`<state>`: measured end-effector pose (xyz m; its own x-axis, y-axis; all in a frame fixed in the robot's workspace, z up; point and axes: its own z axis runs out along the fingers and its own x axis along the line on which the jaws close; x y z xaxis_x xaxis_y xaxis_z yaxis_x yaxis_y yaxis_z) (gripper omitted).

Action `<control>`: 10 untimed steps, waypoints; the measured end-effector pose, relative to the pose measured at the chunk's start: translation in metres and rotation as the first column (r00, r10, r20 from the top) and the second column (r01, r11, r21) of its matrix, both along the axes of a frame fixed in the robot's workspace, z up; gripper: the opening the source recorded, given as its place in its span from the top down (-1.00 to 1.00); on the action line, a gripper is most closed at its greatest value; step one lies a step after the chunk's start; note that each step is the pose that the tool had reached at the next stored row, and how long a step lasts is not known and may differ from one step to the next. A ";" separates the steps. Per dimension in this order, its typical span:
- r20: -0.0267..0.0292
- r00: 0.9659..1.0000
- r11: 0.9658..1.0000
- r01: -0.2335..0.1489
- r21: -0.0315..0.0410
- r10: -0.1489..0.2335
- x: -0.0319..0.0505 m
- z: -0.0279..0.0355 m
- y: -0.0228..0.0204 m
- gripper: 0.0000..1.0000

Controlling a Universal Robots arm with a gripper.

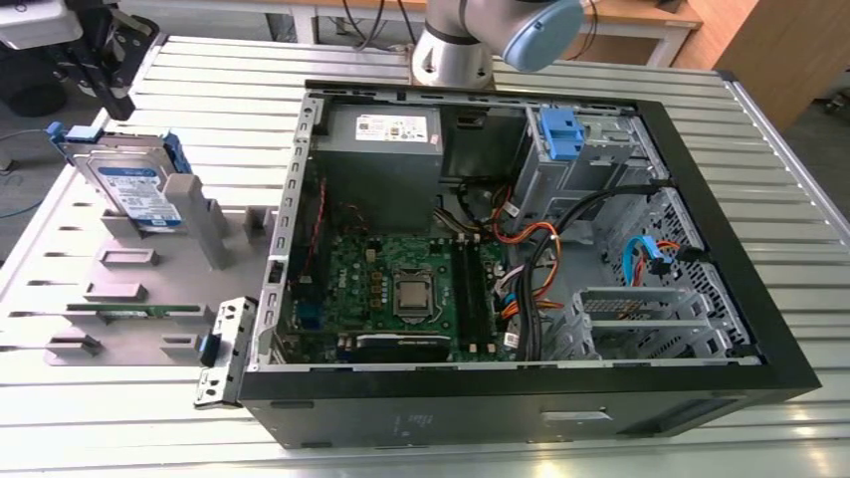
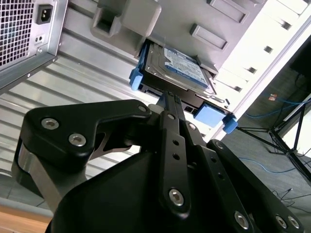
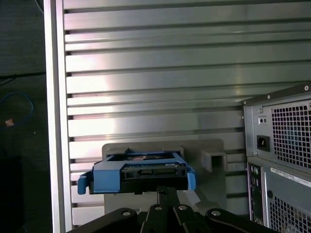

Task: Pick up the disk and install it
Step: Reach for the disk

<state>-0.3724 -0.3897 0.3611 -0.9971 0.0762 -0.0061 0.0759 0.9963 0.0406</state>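
The open computer case [image 1: 465, 410] lies on its side on the slatted metal desk [image 1: 797, 224]. Inside it, in the exterior view, a gray power supply [image 1: 378, 149] sits at twelve o'clock and a green motherboard [image 1: 398, 289] at six to seven o'clock. A blue drive carrier [image 1: 560, 134] sits in the bay at one o'clock, and a perforated metal cage [image 1: 638, 319] at four o'clock. Orange, black and blue cables [image 1: 531, 249] loop across the middle between board and bays. At nine o'clock of the case, touching its side, a gray holder tray [image 1: 54, 269] rests on the desk. The disk [image 1: 133, 189] stands tilted in one of the tray's slots at the far end, at about ten o'clock in the exterior view, label showing and blue rails on its sides. A thin green circuit strip [image 1: 133, 311] lies in a slot nearer the front of the tray. The hand [image 1: 122, 105] hangs at eleven o'clock from the disk, just above its upper edge. In both wrist views the black fingers come together to a narrow tip [image 2: 168, 99] [image 3: 166, 191] right at the blue-railed end of the disk [image 2: 182, 68] [image 3: 138, 172]. The tip looks closed with nothing between the fingers, and the disk sits in its slot.
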 end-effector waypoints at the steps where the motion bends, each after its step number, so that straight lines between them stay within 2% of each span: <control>1: -0.001 1.000 1.000 0.000 0.000 0.000 0.0000 0.0001 0.0000 0.79; 3: -0.004 1.000 1.000 0.000 0.000 0.000 0.0000 0.0000 0.0000 0.79; 6: -0.004 1.000 1.000 0.000 0.000 0.000 -0.0011 -0.0005 0.0000 0.79; 10: -0.003 1.000 1.000 0.000 0.000 0.000 -0.0065 -0.0029 0.0000 0.79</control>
<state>-0.3789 -0.3897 0.3582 -0.9971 0.0761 -0.0028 0.0759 0.9963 0.0403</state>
